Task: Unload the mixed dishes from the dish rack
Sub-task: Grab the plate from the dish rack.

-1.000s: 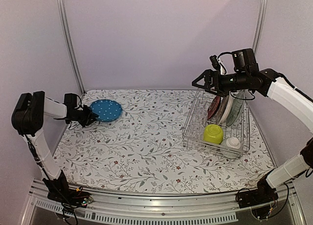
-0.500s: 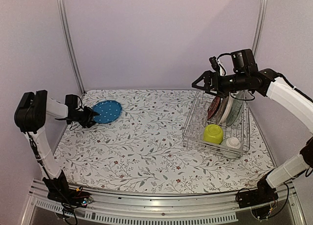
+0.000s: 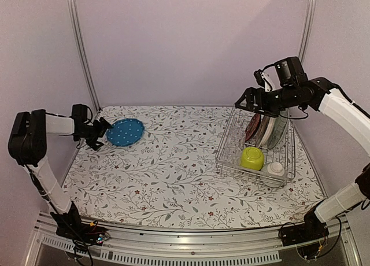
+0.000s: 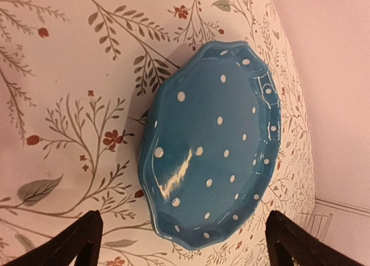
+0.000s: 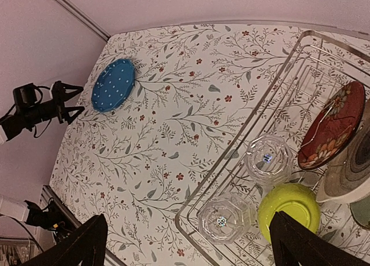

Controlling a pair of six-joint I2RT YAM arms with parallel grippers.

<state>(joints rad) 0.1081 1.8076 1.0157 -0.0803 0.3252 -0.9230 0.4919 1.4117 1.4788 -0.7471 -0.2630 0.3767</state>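
The left tool point(image 3: 99, 131) is hanging low over the far left of the counter point(image 3: 173, 173), its two fingers spread wide and gripping nothing. A blue dotted plate point(image 3: 125, 131) is lying flat on the flowered cloth just beside it. In the left wrist view the near rim of this plate point(image 4: 214, 156) is sitting between the open fingers point(image 4: 78, 243), with a gap showing on each side.

The right tool point(image 3: 245, 100) is hovering above the far left corner of the rack point(image 3: 230, 157), which is sitting on the right side of the counter. Its fingers point(image 5: 87, 246) are also standing wide apart, holding nothing.

Inside the rack, four plates are standing on edge along the far side: a red flowered plate point(image 3: 252, 127), a grey plate point(image 3: 267, 130) beside it, a white plate next, and a pale green plate point(image 3: 281, 126) at the right. A lime bowl point(image 3: 252, 157) is sitting upside down near the front, and a small white bowl point(image 3: 276, 169) is resting just to its right. The right wrist view is showing two clear glasses, one point(image 5: 267, 158) near the red plate and one point(image 5: 225, 220) beside the lime bowl.
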